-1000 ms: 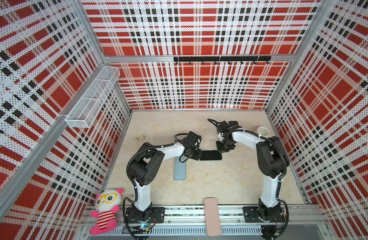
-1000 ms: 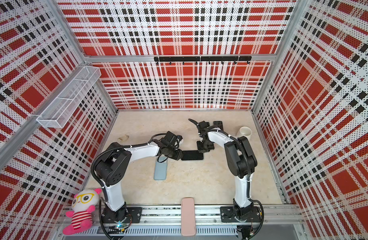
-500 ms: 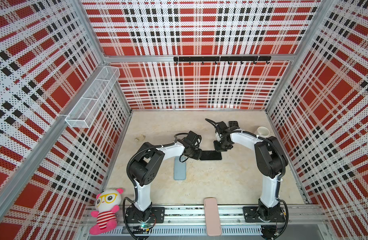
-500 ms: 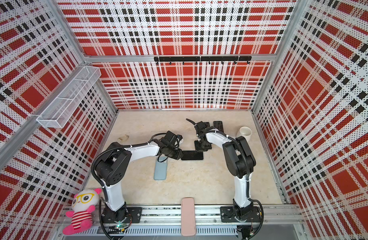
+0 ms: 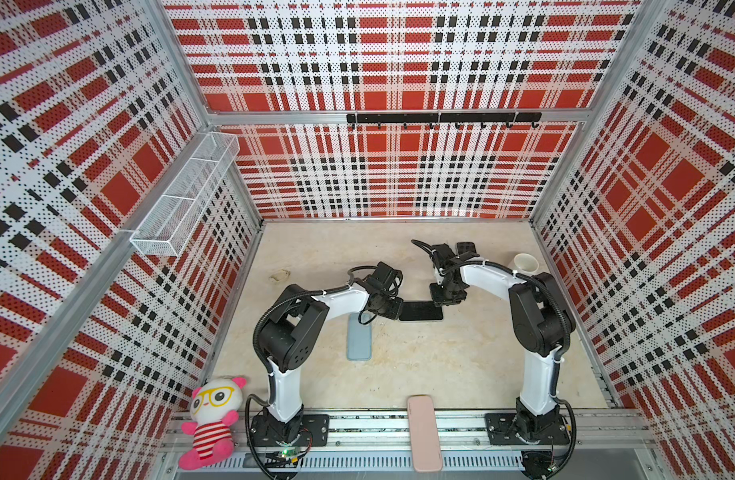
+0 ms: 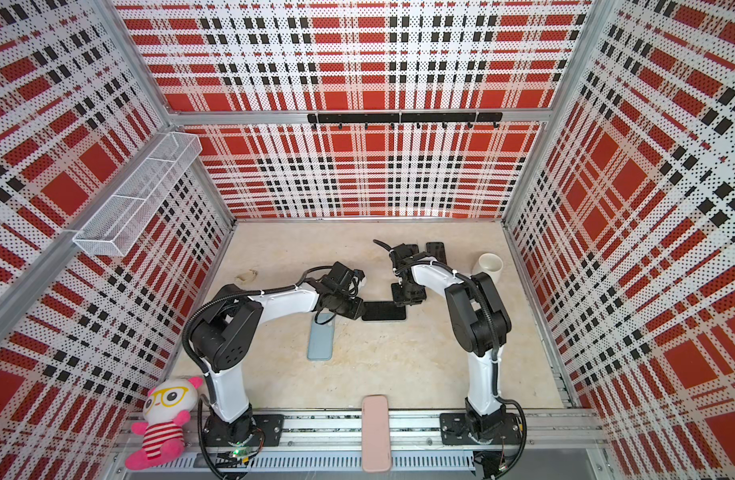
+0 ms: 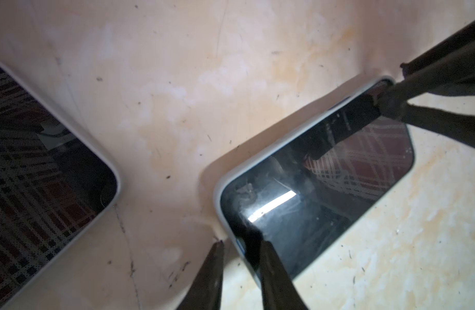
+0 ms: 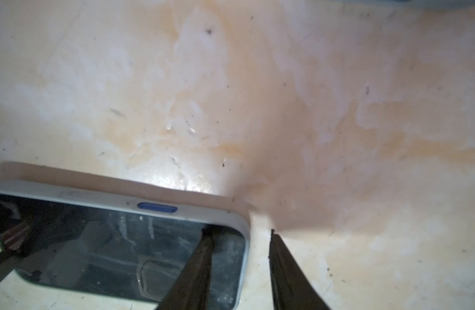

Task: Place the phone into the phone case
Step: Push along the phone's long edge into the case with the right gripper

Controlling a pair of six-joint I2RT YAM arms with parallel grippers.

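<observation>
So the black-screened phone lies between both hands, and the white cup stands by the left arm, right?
No. Both top views show the white cup by the right arm; the black-screened phone does lie between the left hand and right hand.

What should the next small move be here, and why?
Probably lift the right gripper straight up off the phone. Its jaws stand apart astride the end of the phone case, whose rim appears to enclose the screen at every visible corner, so that end seems seated. The left gripper straddles the other end.
</observation>
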